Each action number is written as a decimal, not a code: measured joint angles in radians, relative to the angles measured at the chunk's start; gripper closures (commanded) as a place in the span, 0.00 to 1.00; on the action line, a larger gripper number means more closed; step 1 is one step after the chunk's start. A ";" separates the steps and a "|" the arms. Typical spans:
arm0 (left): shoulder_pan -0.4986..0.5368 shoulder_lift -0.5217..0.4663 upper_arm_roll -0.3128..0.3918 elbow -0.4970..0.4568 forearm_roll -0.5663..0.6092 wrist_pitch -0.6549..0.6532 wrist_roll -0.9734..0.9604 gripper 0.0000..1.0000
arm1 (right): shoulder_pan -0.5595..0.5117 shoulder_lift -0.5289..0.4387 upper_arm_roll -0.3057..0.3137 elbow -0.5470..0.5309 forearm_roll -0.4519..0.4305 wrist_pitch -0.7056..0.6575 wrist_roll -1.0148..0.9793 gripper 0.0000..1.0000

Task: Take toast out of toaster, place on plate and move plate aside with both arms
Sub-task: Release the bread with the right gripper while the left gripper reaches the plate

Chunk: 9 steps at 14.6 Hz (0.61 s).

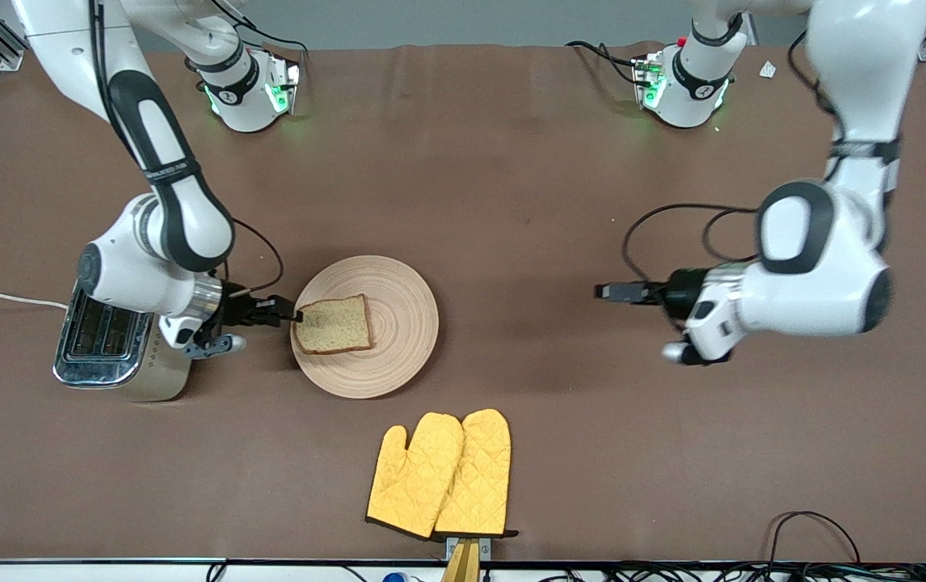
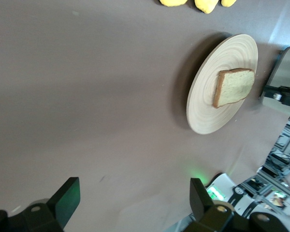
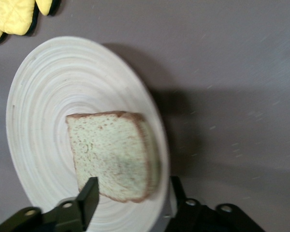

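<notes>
- I see the brown table (image 1: 511, 162) running bare and wide between the two arm bases and across its middle; the open room I have lies mostly toward the left arm's end.
- The right arm (image 1: 164, 194) comes down from its base and bends over the toaster; the left arm (image 1: 827, 267) hangs over bare table, well apart from the plate, and is moving fast.
- The toaster (image 1: 111, 343) stands at the right arm's end of the table, slots up, just beside the plate's rim with a narrow strip of cloth between them.
- The plate (image 1: 398, 356) lies flat near the middle of the table; its rim is free of other objects all round, with bare cloth toward the left arm's end.
- A pair of yellow oven mitts (image 1: 443, 473) lies nearer the front camera than the plate, close to the table's front edge and not touching the plate.
- The toast (image 1: 335, 325) lies on the plate, off centre toward the toaster, one crust edge near the rim.
- The right gripper (image 1: 295, 315) sits at the plate's rim on the toaster side, fingers spread either side of the toast's corner; in the right wrist view one fingertip (image 3: 89, 193) overlaps the crust, and whether it touches I cannot tell.
- The left gripper (image 1: 604, 291) points toward the plate, fingers (image 2: 67, 195) parted with nothing between them.
</notes>
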 measured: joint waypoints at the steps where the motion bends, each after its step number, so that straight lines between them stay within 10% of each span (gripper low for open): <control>1: -0.031 0.051 -0.001 0.016 -0.039 0.034 0.006 0.00 | -0.019 -0.008 -0.003 0.005 -0.054 0.000 -0.016 0.00; 9: -0.376 0.419 -0.025 0.231 -0.317 0.469 0.140 0.01 | -0.058 -0.142 -0.133 0.389 -0.452 -0.518 0.229 0.00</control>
